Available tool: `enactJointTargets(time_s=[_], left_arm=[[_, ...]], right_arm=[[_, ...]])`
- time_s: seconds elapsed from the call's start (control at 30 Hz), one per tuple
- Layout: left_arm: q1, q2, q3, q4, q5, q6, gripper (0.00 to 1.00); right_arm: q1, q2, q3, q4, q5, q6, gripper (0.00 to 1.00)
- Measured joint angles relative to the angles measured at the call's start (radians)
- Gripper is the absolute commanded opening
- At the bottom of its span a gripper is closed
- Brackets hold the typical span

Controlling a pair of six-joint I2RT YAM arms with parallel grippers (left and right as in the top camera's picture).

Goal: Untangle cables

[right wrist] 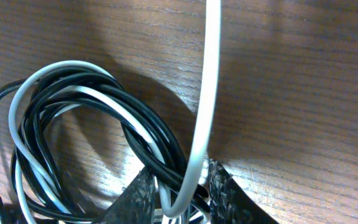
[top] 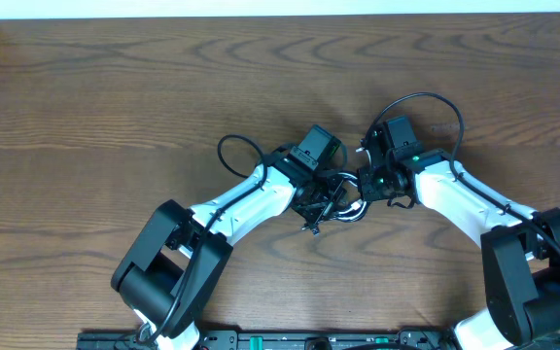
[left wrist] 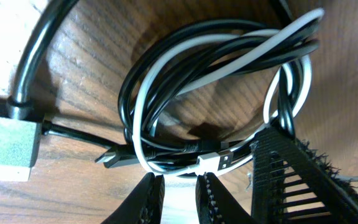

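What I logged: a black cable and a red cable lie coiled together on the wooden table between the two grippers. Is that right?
No: the second cable is white, not red. The left wrist view shows the white cable looped with the black cable on the wooden table. The left gripper and right gripper flank the coil as stated.

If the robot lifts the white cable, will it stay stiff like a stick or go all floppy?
Probably floppy: the white cable bends in soft loops on the table. It would likely drag the black cable along, since the two wind around each other. It looks thin, so it is probably light too.
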Motion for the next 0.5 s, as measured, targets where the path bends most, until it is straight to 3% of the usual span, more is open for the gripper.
enactJointTargets(time_s=[0.5], left_arm=[[-0.001,0.0,0.0,-0.026,-0.003,-0.002,0.24]], right_arm=[[0.0,0.0,0.0,0.0,0.0,0.0,0.23]])
